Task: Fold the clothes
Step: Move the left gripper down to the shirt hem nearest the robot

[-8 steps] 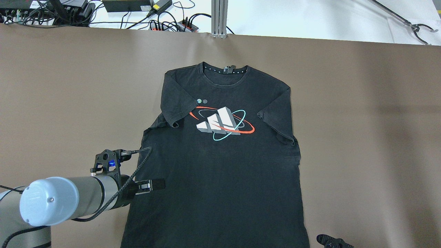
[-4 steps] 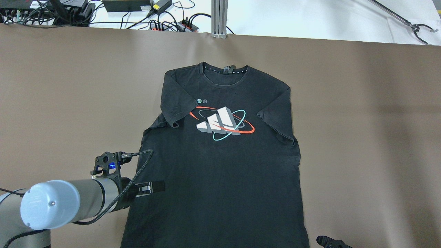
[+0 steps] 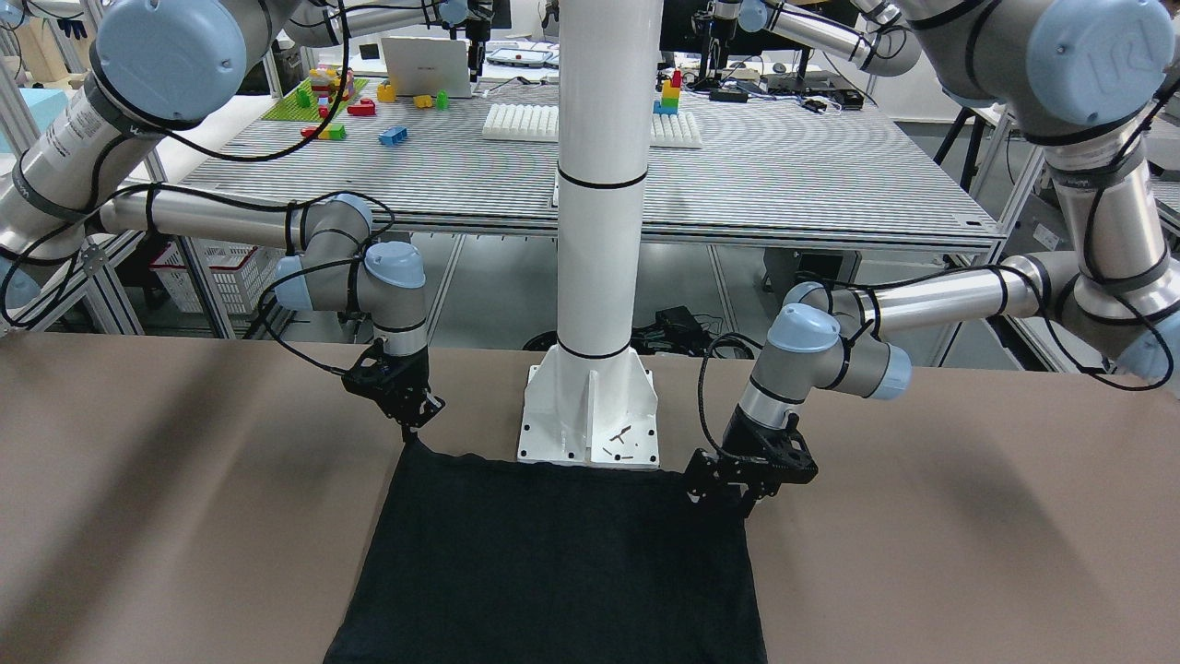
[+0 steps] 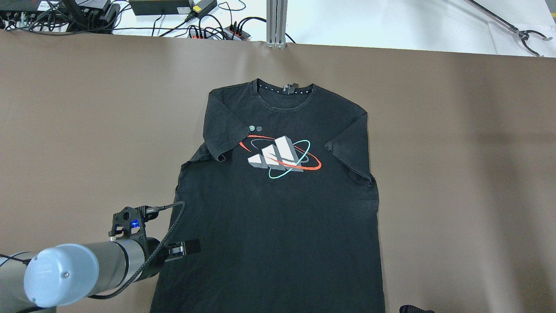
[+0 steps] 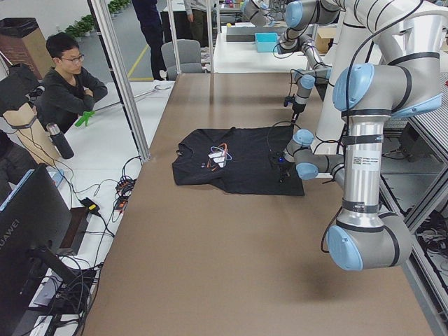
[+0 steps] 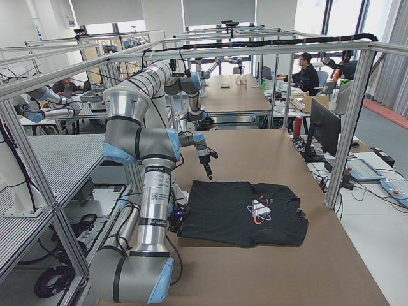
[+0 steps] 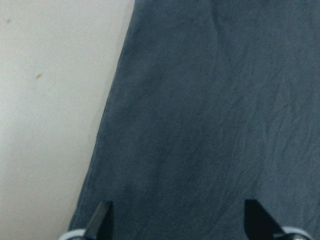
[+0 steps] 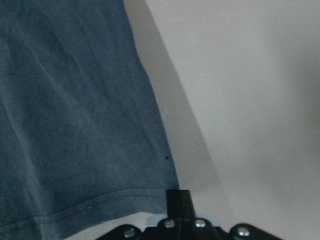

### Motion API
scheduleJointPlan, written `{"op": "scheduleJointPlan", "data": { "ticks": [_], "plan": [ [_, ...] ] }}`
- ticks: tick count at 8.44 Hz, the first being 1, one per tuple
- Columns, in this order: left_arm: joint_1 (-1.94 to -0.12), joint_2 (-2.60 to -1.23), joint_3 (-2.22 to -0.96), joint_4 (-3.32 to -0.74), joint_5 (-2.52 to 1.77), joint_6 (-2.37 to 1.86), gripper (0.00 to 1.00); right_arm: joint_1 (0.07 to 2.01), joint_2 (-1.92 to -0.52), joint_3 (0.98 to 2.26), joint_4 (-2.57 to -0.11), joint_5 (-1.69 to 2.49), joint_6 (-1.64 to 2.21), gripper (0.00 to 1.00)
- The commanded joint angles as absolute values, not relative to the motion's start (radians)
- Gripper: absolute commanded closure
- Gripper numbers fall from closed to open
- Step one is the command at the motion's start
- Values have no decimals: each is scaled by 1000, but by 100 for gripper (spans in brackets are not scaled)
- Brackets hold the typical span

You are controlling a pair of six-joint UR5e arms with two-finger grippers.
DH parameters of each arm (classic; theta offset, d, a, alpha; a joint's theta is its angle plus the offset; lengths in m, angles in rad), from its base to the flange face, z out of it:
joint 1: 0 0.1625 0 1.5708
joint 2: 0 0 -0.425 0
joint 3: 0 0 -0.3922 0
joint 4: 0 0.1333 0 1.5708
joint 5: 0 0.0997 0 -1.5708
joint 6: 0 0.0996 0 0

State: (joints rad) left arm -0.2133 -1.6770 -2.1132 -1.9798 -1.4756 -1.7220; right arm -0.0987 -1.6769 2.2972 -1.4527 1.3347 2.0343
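Pillar base (image 3: 573,433) — just beside garment (image 3: 553,563).

Silver tubular left arm (image 3: 931,295) and right arm (image 3: 212,217), pale-blue caps at each joint, black seam rings; braided black cable (image 4: 171,221) along the left wrist, blue light on its black camera mount (image 4: 127,217); matte black left claw (image 4: 194,247) and right claw (image 3: 408,426); white central pillar (image 3: 604,184).

Black tee (image 4: 278,226) w/ logo, flat, face-up, collar far.
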Motion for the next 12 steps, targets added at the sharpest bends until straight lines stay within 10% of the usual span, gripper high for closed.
{"op": "scheduleJointPlan", "data": {
  "ticks": [1,12],
  "plan": [
    [-60,-1585,-2143,-1980,-1343,-1822,16,-94,-1678,2310,-1460,1336,2034,100],
    [52,-1525,-2129,-1980,-1299,-1942,59,-94,-1675,2310,-1460,1335,2034,100]
  ]
}}
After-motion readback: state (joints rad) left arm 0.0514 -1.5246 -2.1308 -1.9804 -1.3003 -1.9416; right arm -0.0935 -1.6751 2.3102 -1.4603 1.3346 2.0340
